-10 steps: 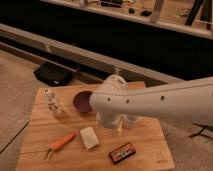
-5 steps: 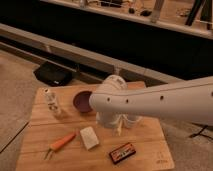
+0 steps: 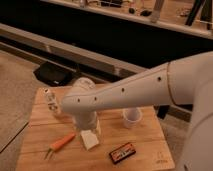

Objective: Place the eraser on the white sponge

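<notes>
Over the wooden table, we log one gripper, hanging low just above the white sponge; whether it is wide or narrow we cannot tell, and we see nothing held. The eraser lies flat near the front edge, to the right of the sponge and apart from it. Risks, in our judgement: descending here would catch the sponge instead; the flat eraser could slip from a shallow pinch. Count: one eraser, one sponge, one carrot, one white cup, one small bottle.

Smooth white arm with small dark screw holes, its end effector above the wooden board.
</notes>
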Action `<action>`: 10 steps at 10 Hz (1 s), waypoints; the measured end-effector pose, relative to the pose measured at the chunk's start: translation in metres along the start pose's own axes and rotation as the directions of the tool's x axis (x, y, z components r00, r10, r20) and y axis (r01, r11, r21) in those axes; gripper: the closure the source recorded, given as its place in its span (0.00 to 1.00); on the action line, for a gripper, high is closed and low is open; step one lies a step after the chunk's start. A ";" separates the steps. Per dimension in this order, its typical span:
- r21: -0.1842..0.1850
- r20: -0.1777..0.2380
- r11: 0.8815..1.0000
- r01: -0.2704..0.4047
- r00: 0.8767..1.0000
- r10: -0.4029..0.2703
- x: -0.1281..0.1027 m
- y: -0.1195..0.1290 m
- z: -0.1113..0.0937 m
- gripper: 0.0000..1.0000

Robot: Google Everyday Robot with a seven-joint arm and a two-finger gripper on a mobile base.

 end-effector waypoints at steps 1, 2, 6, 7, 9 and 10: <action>0.005 -0.004 1.000 0.016 1.000 -0.016 -0.004 0.002 0.001 0.35; 0.008 -0.011 1.000 0.027 1.000 -0.027 -0.006 0.001 0.003 0.35; 0.029 -0.058 0.990 0.137 0.989 -0.135 0.003 -0.009 0.017 0.35; 0.034 -0.076 0.985 0.171 0.983 -0.168 0.007 -0.014 0.021 0.35; 0.037 -0.114 0.971 0.237 0.966 -0.231 0.016 -0.025 0.030 0.35; 0.035 -0.124 0.967 0.251 0.962 -0.245 0.018 -0.031 0.034 0.35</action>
